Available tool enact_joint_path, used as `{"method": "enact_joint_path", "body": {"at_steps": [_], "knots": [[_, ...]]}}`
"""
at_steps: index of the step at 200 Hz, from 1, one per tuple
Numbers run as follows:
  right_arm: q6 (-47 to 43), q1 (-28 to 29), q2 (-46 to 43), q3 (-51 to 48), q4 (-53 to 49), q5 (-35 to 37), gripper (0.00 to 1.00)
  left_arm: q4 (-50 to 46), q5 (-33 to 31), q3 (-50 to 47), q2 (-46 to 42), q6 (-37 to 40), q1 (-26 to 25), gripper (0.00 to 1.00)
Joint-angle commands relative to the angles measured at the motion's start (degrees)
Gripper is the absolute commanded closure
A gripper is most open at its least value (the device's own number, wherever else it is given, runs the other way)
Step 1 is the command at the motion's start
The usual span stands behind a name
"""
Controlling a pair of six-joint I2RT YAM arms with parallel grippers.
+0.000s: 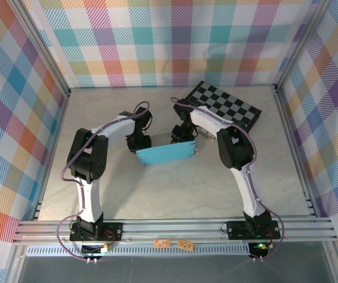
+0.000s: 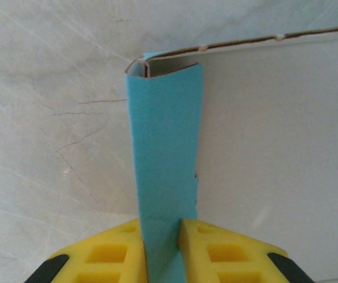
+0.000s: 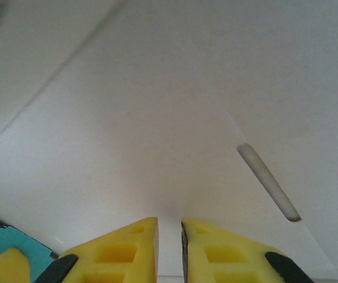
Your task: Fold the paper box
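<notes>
The paper box lies at the table's middle, teal outside, between the two arms. My left gripper is at its left end. In the left wrist view a teal folded wall of the box runs between the yellow fingers, which touch it on both sides, so the left gripper is shut on it. The grey-white inner panel lies to its right. My right gripper is at the box's back edge. In the right wrist view the right gripper stands narrowly open over the grey-white panel, beside a slot.
A black-and-grey checkerboard lies at the back right, close behind the right gripper. Plaid walls close off the back and both sides. The pale table stretches forward to the metal rail at the near edge.
</notes>
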Motion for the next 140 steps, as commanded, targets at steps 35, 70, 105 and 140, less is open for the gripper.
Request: {"method": "enact_joint_path", "body": {"at_steps": [35, 70, 105, 140], "knots": [[-0.41, 0.13, -2.26, -0.92, 0.30, 0.07, 0.83, -1.52, -1.35, -2.53, 5.69, -0.95, -2.66, 0.89], [-0.26, 0.10, -5.26, -0.86, 1.15, 0.74, 0.80, -0.62, -4.09, -3.79, 3.17, -1.05, -3.19, 1.00], [1.76, 0.16, -17.01, -2.87, 4.44, 8.27, 0.59, 1.44, -8.86, -3.23, -6.35, 0.94, -3.52, 1.00], [3.09, 0.05, -30.85, -5.56, 8.65, 17.57, 0.49, 5.35, -12.69, -1.99, -15.62, 6.26, -3.83, 1.00]]}}
